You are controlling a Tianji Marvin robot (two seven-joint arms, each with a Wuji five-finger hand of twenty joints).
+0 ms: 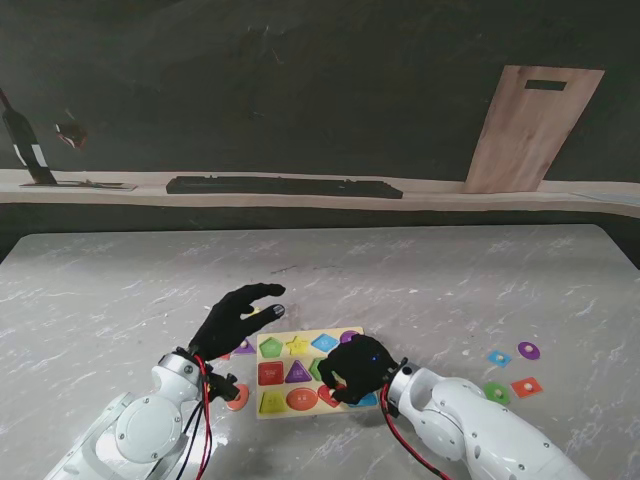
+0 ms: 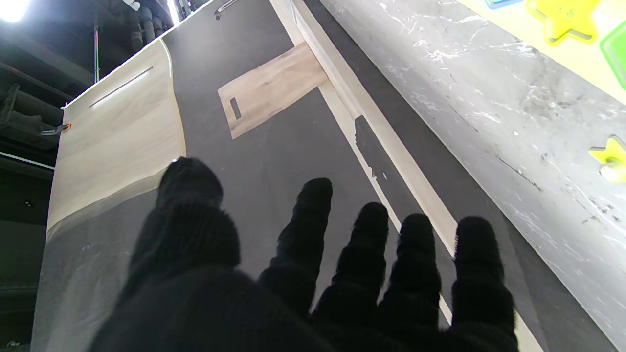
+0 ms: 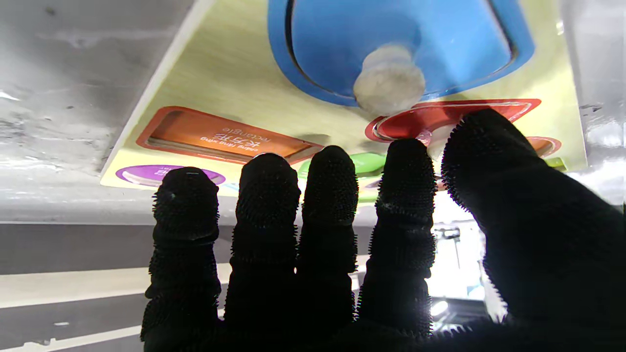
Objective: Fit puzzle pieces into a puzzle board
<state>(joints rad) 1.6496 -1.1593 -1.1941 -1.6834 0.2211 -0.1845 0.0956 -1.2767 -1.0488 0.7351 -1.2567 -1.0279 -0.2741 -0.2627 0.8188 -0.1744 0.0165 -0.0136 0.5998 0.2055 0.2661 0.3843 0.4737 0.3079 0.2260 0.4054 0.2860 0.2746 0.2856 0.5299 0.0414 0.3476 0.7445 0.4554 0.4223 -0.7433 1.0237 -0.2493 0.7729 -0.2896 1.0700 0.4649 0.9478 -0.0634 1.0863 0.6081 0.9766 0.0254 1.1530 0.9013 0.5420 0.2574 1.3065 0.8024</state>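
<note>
The right hand covers the right part of the puzzle board, so the pieces under it cannot be read from the stand view. In the right wrist view its thumb and forefinger pinch the pale knob of a red piece seated in the board; the knob is mostly hidden between them, so the hand is grasping that piece. Just beside it sits a blue piece with its own pale knob, cut off by the frame edge. An empty orange rectangular recess and a purple oval recess lie along the board's right edge, partly behind the fingertips.

The left hand hovers at the board's 10 o'clock corner, fingers spread and holding nothing. Its wrist view mostly shows the far wall; only a strip of the board with a yellow star piece is seen.

The board lies on the marble table close to me, near the middle. At its 3 o'clock, well apart, lie four loose pieces: blue, purple, green and red-orange. An orange-red round piece lies just beside the board's near left corner, partly hidden by the left wrist. From 10 to 2 o'clock the table is bare up to the far edge but for a loose yellow star by the left hand.
</note>
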